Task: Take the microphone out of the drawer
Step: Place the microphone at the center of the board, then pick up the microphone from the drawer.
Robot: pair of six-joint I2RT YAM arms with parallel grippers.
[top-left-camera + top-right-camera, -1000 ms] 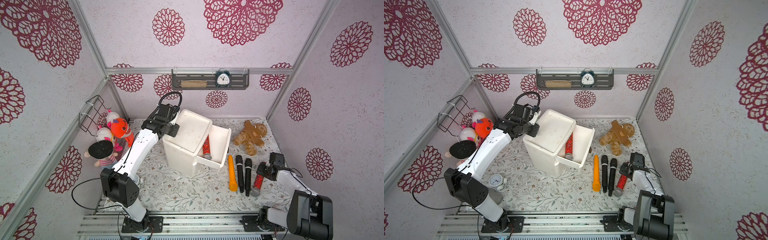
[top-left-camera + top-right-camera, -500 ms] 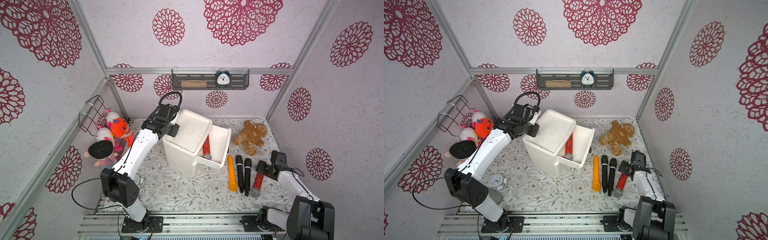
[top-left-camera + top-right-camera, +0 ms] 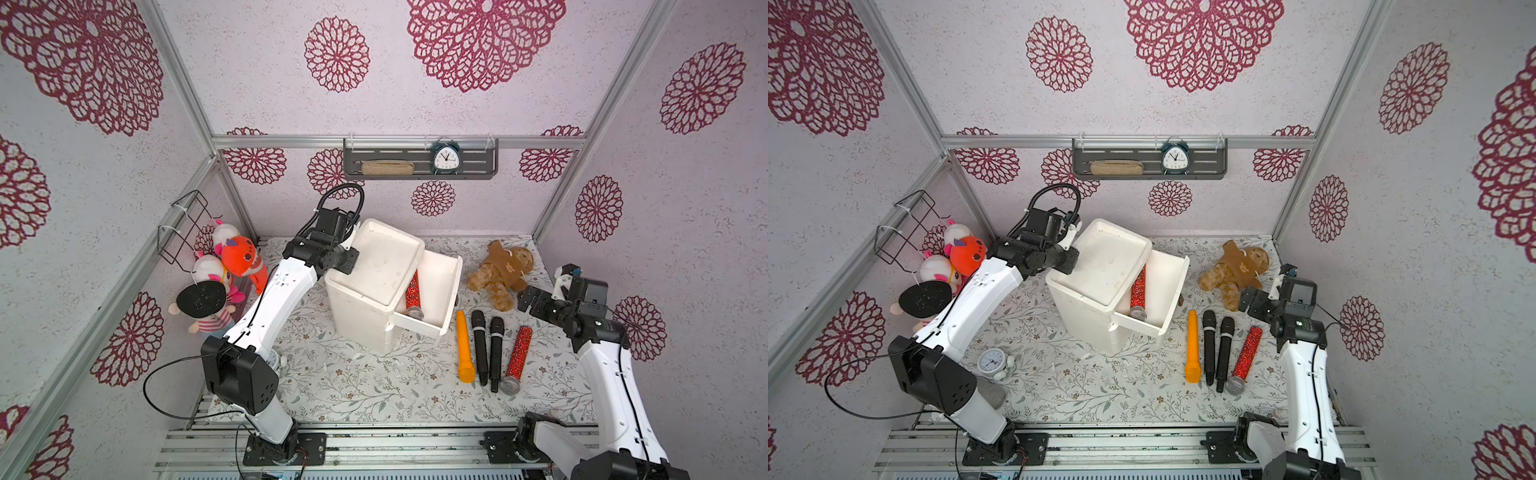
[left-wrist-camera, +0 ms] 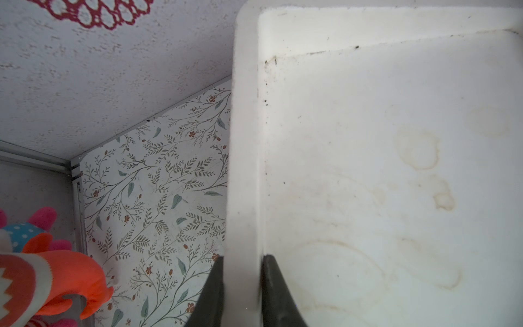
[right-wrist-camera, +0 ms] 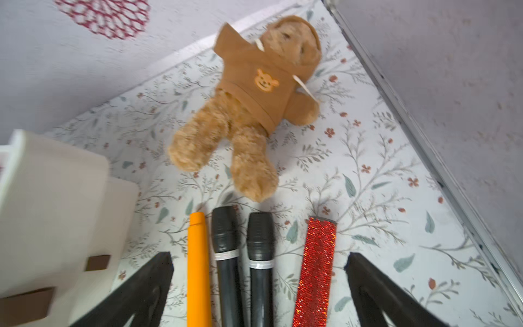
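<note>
Right wrist view has my right claw (image 5: 259,262) spread wide and empty above the row of mics (image 5: 229,254) on the table (image 3: 353,382), with the bear (image 5: 249,107) beyond them. My left claw (image 4: 242,262) is clenched on the rim of the box (image 4: 382,170), pinning it. The mic (image 3: 413,294) I want — red glitter, mesh head — lies in the open drawer (image 3: 442,291), tight along the side nearest the box, head toward the drawer's front wall. I judge it light and rigid, with a round body that could roll, though the glitter skin should give the pads some bite. The mesh head looks like the part to leave alone. Mid-handle, across the barrel, seems the place to pinch, and the box-side finger will have little room. Against a second ago: the right claw was down on the tail of the loose red mic (image 3: 515,353) near the table's right edge — now it is raised clear, nearer the bear, fully parted, and that mic lies free. Left arm, box, drawer and the mic in it look unmoved.
</note>
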